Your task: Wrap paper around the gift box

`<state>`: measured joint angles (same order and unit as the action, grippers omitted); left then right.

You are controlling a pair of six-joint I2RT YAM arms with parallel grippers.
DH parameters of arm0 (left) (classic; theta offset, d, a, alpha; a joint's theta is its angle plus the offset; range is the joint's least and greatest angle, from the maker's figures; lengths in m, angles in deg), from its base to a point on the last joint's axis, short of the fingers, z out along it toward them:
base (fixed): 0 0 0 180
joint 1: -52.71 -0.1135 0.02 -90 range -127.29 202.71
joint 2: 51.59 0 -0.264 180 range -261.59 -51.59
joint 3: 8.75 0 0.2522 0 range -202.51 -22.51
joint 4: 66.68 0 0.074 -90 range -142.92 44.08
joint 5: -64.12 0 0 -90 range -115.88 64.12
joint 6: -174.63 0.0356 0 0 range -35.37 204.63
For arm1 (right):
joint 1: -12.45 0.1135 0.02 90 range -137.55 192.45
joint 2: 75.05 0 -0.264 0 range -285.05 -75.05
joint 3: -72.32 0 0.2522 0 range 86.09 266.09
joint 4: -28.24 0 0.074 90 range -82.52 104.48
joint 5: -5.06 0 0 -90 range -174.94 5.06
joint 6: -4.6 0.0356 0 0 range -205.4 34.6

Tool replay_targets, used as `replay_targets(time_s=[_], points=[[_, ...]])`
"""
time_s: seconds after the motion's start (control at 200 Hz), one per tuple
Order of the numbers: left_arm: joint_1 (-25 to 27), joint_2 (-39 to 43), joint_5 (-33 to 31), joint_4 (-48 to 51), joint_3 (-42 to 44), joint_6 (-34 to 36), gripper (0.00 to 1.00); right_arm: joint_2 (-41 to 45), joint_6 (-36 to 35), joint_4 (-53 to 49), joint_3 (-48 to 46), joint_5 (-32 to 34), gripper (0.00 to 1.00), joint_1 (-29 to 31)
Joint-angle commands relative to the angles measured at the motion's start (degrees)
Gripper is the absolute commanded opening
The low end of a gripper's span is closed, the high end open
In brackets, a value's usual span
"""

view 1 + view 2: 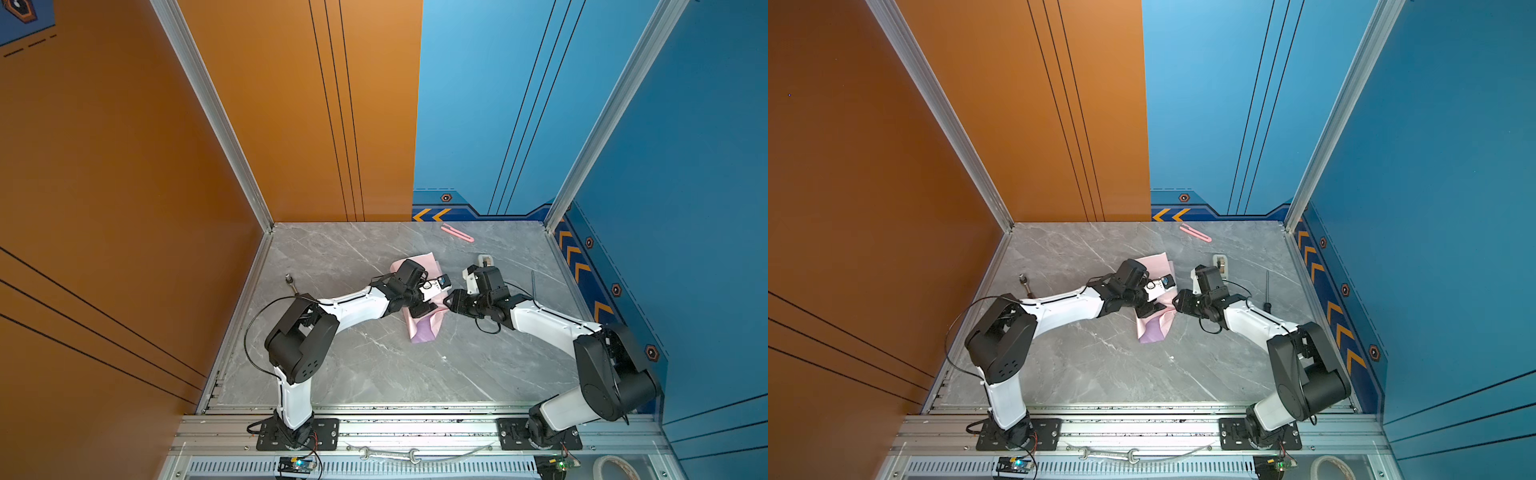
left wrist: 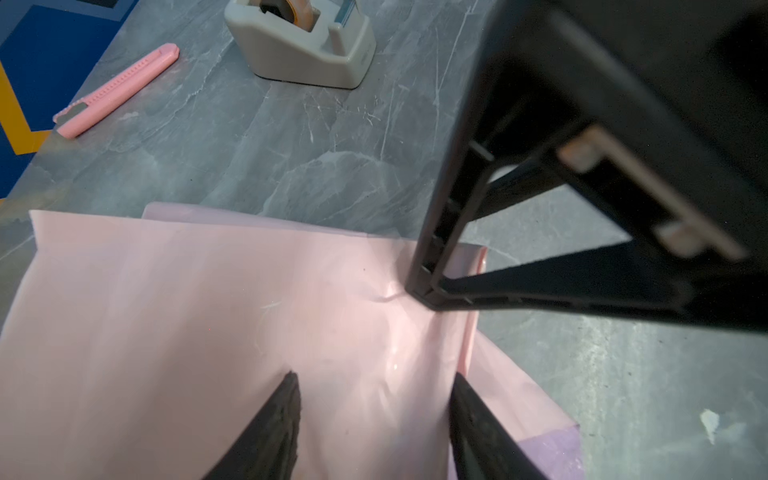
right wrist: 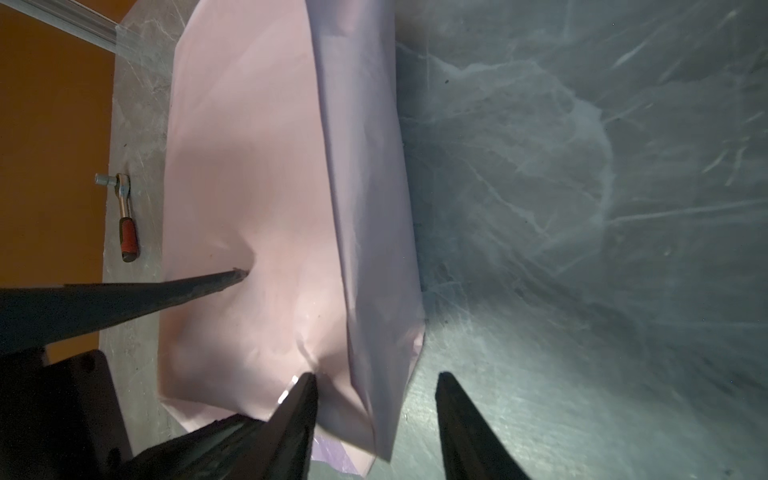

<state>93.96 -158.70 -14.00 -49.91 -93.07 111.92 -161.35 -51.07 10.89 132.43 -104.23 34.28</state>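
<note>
While left gripper and right gripper gape over paper, marble table abuts orange and blue walls.

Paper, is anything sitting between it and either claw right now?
Nothing visible. The left claw is open right over the paper, one fingertip pressing it. The right claw is open astride its edge, one fingertip on the paper, the other above the table.
</note>
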Motion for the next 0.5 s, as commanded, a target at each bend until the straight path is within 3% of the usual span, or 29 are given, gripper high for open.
replay_targets(time_s=[0.0,0.155,0.381,0.491], points=[[-0.03,-1.86,-2.74,1.88,-0.81,0.76,0.52,4.68,-0.55,-0.93,-0.48,1.16,0.52,-0.09],[-0.26,-2.59,-2.22,1.78,-0.84,0.56,0.43,9.08,0.49,-1.74,-5.37,4.74,0.53,-0.12],[-0.12,-2.35,-1.87,1.31,-0.03,0.70,0.43,8.54,9.26,3.49,-10.59,6.60,0.41,0.15],[-0.01,-2.14,-1.74,1.30,0.08,0.72,0.46,6.43,11.52,7.47,-10.87,5.33,0.40,0.24]])
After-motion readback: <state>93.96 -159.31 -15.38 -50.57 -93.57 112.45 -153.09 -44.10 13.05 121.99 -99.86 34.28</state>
